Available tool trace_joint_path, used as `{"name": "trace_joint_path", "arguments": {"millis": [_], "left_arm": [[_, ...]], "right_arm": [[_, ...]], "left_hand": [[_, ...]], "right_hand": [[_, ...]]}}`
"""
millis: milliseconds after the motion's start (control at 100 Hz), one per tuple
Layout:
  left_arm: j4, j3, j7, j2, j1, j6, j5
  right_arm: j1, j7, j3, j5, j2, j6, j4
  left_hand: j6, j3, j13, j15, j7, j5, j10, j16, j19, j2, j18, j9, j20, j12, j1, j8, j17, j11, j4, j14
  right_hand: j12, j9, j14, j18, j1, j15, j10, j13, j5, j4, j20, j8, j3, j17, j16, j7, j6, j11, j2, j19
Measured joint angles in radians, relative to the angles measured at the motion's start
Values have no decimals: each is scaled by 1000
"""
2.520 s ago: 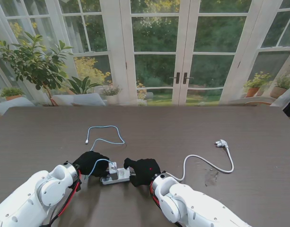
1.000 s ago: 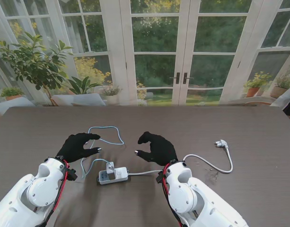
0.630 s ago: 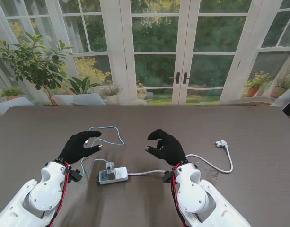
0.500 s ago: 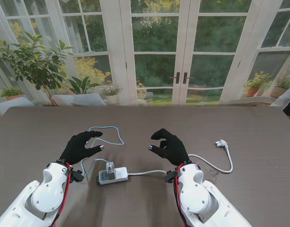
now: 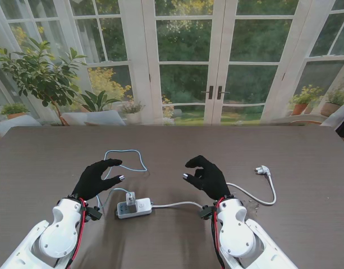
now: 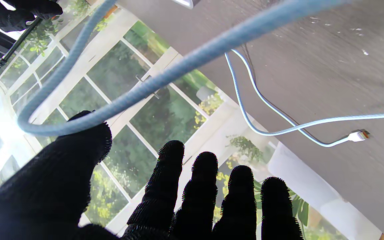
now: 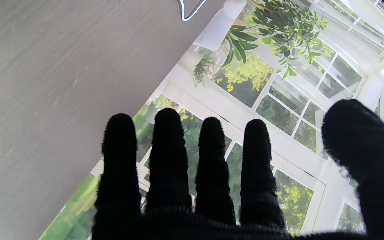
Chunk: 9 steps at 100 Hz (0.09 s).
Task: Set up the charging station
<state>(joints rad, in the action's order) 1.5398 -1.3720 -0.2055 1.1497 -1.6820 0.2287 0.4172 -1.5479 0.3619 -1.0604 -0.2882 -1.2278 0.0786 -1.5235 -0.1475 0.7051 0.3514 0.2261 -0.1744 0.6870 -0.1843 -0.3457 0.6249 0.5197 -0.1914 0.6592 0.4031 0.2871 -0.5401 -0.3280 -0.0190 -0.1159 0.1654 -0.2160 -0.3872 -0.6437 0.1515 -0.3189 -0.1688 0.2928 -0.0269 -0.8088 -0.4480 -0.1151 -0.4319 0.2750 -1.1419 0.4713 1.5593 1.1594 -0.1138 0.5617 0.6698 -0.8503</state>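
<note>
Both black-gloved hands, left hand [image 5: 96, 177] and right hand [image 5: 207, 176], hover empty with fingers apart, flanking the white rectangular power strip [image 5: 133, 208] near the dark wooden table's [image 5: 306, 224] near edge.

You can see how the blue cable [image 5: 124, 162] joins the charger [image 5: 131, 198]; it runs into the top.

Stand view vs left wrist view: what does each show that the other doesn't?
Only the stand view: the power strip with the charger plugged in, its white cord ending in a plug. Only the left wrist view: the blue cable's connector tip up close. Both: the left hand, open, the blue cable and the table.
</note>
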Motion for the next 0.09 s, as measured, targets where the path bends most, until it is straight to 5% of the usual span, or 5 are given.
{"name": "trace_joint_path", "arguments": {"millis": [90], "left_arm": [[4,0,0,0,-4,-6,-1]], "right_arm": [[-4,4,-3,-7,1,-1,-1]], "left_hand": [[0,0,0,-2,0,0,0,0,-2,0,0,0,0,0,0,-1,0,0,0,-1]], "right_hand": [[0,0,0,0,0,0,0,0,0,0,-3,0,0,-1,0,0,0,0,0,1]]}}
